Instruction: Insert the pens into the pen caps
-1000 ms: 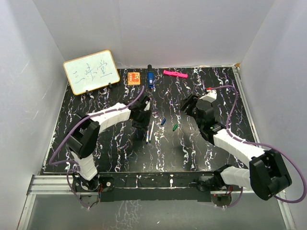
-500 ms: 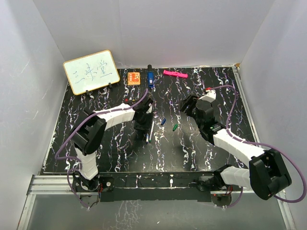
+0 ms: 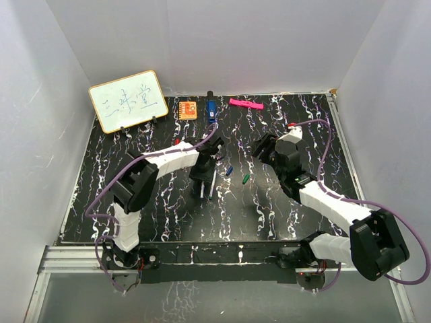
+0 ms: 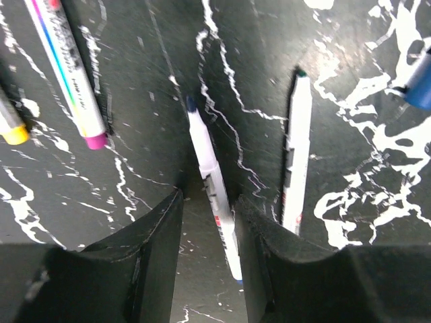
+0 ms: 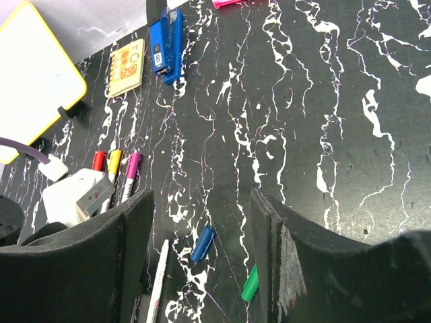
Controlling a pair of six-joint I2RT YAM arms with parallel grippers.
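Observation:
A white pen with a blue tip (image 4: 210,182) lies on the table between the fingers of my left gripper (image 4: 209,202). It lies against the right finger (image 4: 269,242), with a gap to the left finger, so the gripper is open. A green-tipped pen (image 4: 296,155) lies just to its right. From above, the left gripper (image 3: 204,182) is low over both pens (image 3: 213,183). My right gripper (image 5: 202,202) hangs open and empty above the blue cap (image 5: 203,243) and green cap (image 5: 250,284). Capped pens, with purple (image 4: 67,74) and yellow (image 4: 10,128) caps, lie to the left.
A whiteboard (image 3: 128,101) stands at the back left. An orange notebook (image 3: 188,109), a blue object (image 3: 211,110) and a pink marker (image 3: 245,103) lie along the back edge. White walls enclose the table.
My left gripper has shifted a little right and nearer over the two pens, and its jaws have narrowed slightly. The right arm has not moved.

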